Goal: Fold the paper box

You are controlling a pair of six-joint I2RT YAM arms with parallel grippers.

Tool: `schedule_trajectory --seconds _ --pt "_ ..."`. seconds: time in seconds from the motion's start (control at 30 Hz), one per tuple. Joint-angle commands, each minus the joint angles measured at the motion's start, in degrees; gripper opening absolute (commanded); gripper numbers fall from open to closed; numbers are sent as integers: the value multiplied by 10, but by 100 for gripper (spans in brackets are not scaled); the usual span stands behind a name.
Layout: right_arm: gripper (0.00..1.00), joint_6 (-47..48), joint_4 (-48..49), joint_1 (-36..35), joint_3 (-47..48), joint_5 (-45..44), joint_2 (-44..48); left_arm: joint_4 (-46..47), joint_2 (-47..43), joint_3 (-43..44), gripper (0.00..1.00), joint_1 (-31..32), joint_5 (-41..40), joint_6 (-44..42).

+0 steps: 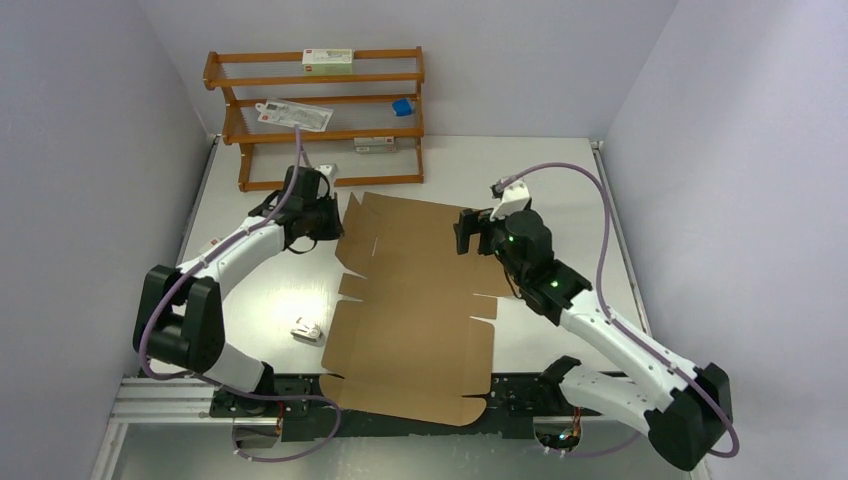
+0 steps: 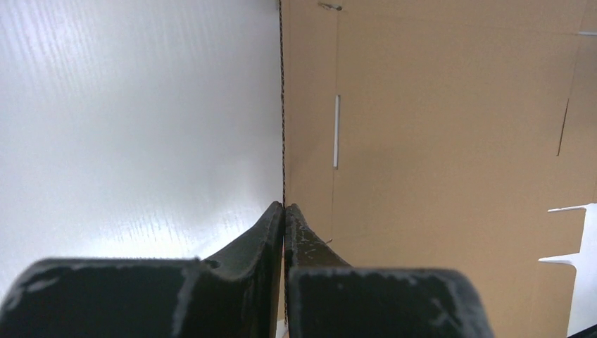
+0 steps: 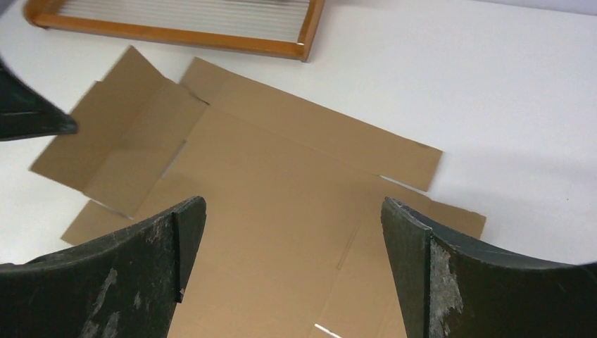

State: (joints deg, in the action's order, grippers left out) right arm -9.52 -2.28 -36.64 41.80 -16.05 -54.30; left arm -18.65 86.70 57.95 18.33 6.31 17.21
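The paper box [image 1: 415, 300] is a flat brown die-cut cardboard sheet lying between my two arms, and its near end hangs over the table's front edge. My left gripper [image 1: 336, 222] is at the sheet's far left flap. In the left wrist view its jaws [image 2: 284, 208] are shut on the flap's thin edge, with cardboard [image 2: 436, 141] to the right and white table to the left. My right gripper [image 1: 463, 232] hovers above the far right part of the sheet. It stands wide open [image 3: 292, 204], with only flat cardboard [image 3: 281, 162] showing between its fingers.
An orange-brown wooden rack [image 1: 320, 120] stands at the back left, holding white cartons [image 1: 327, 61] and a small blue item [image 1: 402, 106]. Its lower rail [image 3: 176, 35] runs just beyond the sheet. A small white object [image 1: 306, 328] lies left of the sheet. Walls close in on both sides.
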Motion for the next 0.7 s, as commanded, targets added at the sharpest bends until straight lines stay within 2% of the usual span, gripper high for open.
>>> schedule_trajectory --seconds 0.0,0.17,0.43,0.67 --pt "100 22 20 20 35 -15 -51 -12 -28 -10 10 -17 -11 1" --pt "100 4 49 77 55 43 -116 -24 -24 -9 16 -32 -18 -12" --pt "100 -3 66 182 106 192 -236 -37 -12 15 30 -67 5 -29" --pt "100 29 46 223 197 299 -368 -17 42 75 49 -66 115 -17"
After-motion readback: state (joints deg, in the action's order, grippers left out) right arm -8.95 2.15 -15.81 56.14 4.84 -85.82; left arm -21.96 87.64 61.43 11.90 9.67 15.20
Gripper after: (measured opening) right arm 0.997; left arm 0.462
